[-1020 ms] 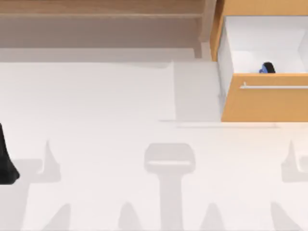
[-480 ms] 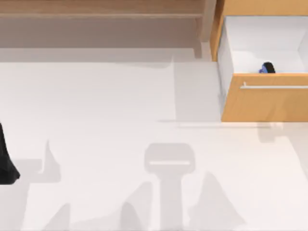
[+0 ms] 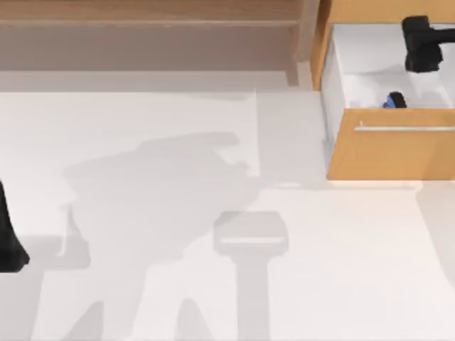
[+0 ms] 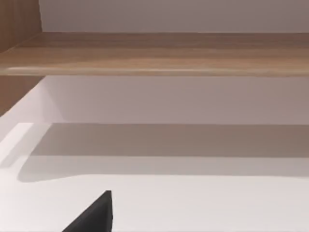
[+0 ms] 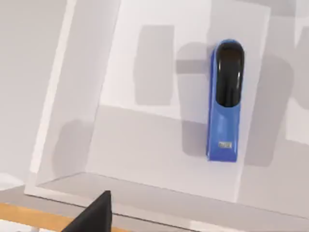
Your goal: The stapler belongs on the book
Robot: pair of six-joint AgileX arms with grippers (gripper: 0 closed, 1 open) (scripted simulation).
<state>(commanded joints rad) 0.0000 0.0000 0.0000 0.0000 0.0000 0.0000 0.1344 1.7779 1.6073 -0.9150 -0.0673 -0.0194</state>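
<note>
Blue with a black cap, the stapler (image 5: 223, 101) lies flat on the white floor of the open drawer (image 3: 341, 78), tucked just behind the orange front (image 3: 391, 153) at the table's right. My right gripper (image 3: 419, 46) hangs over the drawer's back part, above and behind the stapler; whether its fingers are apart or together I cannot tell. To do this reach well, I judge I should come down centred over the body, fingers across its narrow width, staying off the front panel and the side walls, then lift straight up before travelling. No book is to be seen. A second ago my right arm was out of the top view; now it has swung in over the drawer, casting a broad shadow across the table. My left gripper (image 3: 11, 245) sits parked at the left edge, unchanged.
</note>
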